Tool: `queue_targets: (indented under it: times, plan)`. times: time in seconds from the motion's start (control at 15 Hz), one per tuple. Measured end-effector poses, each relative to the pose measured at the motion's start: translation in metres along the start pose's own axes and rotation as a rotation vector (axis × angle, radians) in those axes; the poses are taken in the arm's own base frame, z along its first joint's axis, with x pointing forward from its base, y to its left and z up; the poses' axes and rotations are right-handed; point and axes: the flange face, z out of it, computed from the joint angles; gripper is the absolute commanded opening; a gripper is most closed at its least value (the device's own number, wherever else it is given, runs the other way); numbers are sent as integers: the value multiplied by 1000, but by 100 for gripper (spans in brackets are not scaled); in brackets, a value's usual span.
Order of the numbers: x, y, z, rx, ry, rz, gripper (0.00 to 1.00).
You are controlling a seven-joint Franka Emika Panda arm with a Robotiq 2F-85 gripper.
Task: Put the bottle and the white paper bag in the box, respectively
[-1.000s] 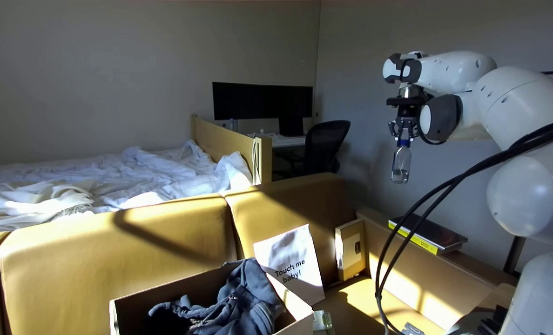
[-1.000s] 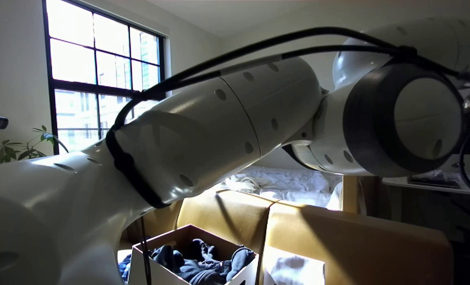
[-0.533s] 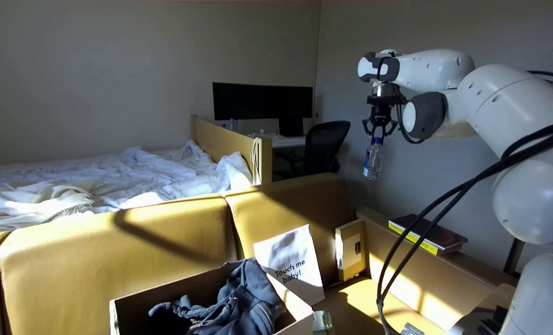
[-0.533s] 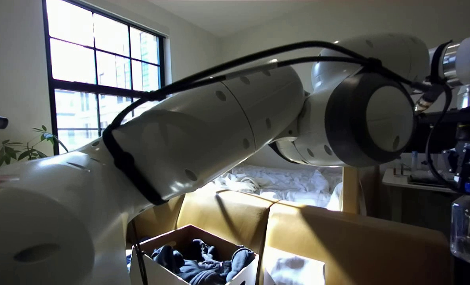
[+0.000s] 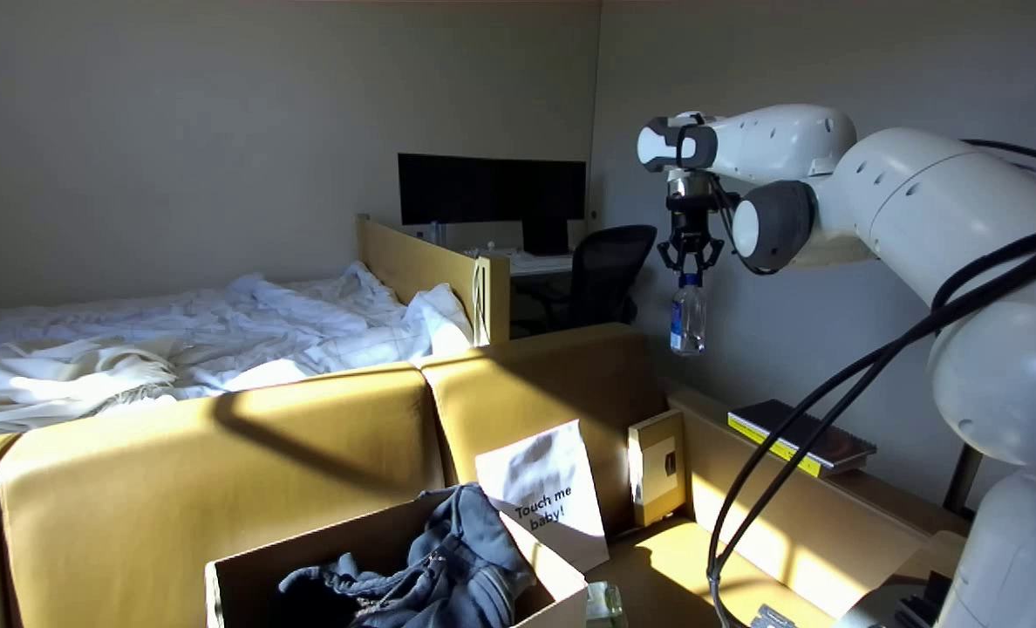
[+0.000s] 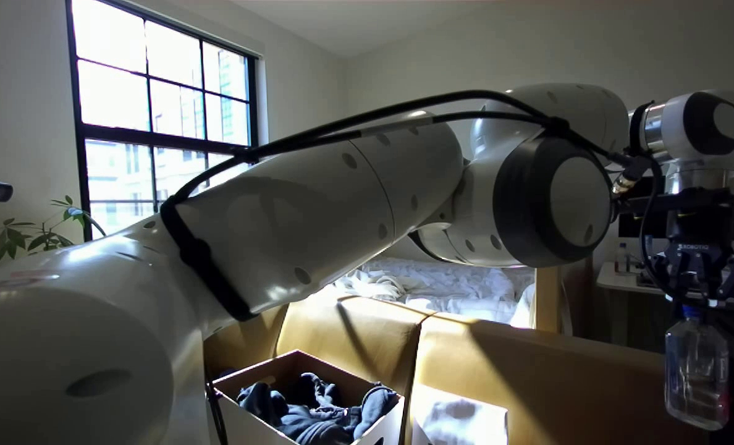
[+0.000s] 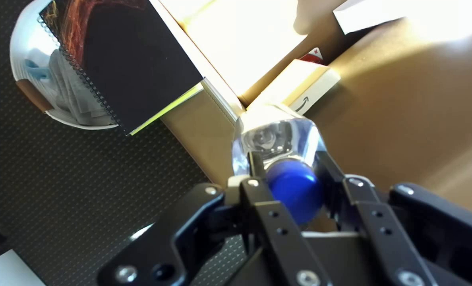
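Observation:
My gripper [image 5: 691,269] is shut on the blue cap of the clear bottle [image 5: 689,324]. The bottle hangs upright in the air, right of the sofa back in this exterior view. It also shows at the right edge in an exterior view [image 6: 696,374], and in the wrist view its blue cap [image 7: 293,188] sits between the fingers. The brown cardboard box [image 5: 557,586] stands on the sofa, well away from the gripper. It also shows in an exterior view [image 6: 249,421]. The white paper bag [image 5: 544,497] with black lettering leans on the sofa back behind the box; part shows in an exterior view [image 6: 461,423].
Dark clothes [image 5: 448,567] lie in the box. A small carton [image 5: 657,471] stands in the sofa corner; it shows below the bottle in the wrist view [image 7: 295,85]. A black notebook [image 5: 801,436] lies on the sofa arm. A small greenish object [image 5: 603,602] lies beside the box.
My gripper has carried the bottle leftward in an exterior view, toward the sofa, and slightly lower in the last half second. The bag and box have not moved.

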Motion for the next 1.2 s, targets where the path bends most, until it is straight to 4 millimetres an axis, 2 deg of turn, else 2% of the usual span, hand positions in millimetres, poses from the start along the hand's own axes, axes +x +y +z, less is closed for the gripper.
queue_targets:
  times: [0.8, 0.87, 1.2]
  plan:
    - [0, 2, -2, 1, 3, 2, 35]
    - [0, 2, -2, 1, 3, 2, 10]
    - [-1, -1, -2, 2, 5, -7, 10]
